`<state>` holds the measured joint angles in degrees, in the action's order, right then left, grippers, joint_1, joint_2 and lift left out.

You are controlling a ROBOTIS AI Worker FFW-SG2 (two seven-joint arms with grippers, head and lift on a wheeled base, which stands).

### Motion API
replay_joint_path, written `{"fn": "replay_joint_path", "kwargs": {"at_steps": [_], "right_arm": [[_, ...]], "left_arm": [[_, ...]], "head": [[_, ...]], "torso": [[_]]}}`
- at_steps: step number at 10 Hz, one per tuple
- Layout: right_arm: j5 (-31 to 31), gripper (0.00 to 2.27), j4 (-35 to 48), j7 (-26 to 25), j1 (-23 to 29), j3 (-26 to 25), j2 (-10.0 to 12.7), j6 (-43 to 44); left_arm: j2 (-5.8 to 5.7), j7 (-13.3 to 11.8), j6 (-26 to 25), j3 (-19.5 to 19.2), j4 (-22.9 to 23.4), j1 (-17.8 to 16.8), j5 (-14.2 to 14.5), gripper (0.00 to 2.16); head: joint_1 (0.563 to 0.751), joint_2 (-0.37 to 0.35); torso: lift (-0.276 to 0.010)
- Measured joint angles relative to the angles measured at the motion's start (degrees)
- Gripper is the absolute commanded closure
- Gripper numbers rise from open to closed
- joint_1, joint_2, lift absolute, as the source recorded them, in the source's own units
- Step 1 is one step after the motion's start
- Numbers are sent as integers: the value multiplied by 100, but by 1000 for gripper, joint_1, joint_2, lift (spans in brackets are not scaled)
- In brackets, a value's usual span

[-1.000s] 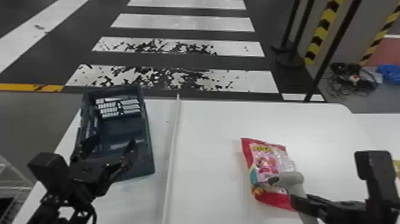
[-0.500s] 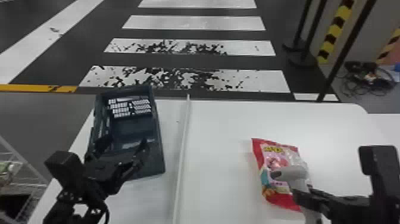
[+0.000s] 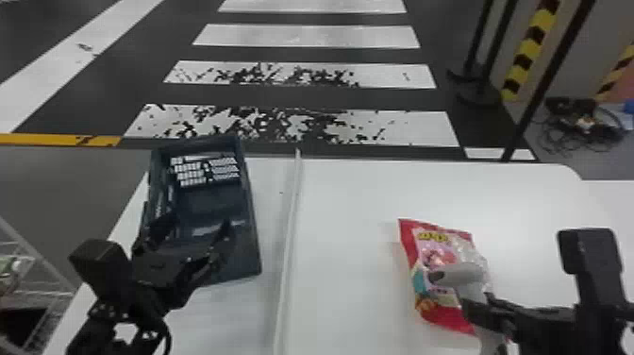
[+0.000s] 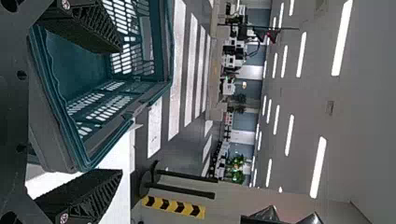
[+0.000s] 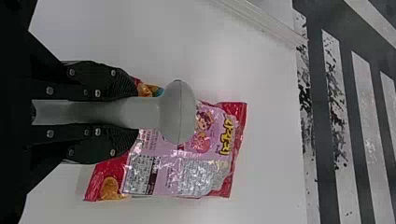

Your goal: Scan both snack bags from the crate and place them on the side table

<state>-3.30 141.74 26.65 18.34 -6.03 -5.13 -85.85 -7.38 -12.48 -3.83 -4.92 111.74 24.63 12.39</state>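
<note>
White bench [image 3: 349,203]: right tool [image 5: 133,112] grips scanner [image 5: 180,112] above snack bag [image 5: 210,177], probably scanning; next, confirm the read. Left tool [image 3: 200,222], spread wide, at crate [image 3: 251,236].

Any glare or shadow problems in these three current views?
Head view: a pale sheen on the white table toward the right; left wrist view: ceiling lights show as bright white streaks; right wrist view: small glints on the snack bag's crinkled wrapper, with only soft, faint shading on the table beside it.
</note>
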Motion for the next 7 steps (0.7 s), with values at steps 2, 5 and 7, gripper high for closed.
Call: {"fn": "replay_joint_path", "kwargs": {"at_steps": [2,5,7], "right_arm": [[-53,2256,-151,7,-79,47,-13,88],[-191,2253,-236,-2,-91,135,-15,35],[-218,2253,-247,-2,-85,141,-15,39]], "left_arm": [[0,0,0,-5,-14,-4,6,80],[-1,0,0,-19,-38,-19,26,80],[0,0,0,-10,-65,-36,33,80]], "head": [[695,32],[695,33],[695,31]], "torso": [[-95],[-95],[-95]]}}
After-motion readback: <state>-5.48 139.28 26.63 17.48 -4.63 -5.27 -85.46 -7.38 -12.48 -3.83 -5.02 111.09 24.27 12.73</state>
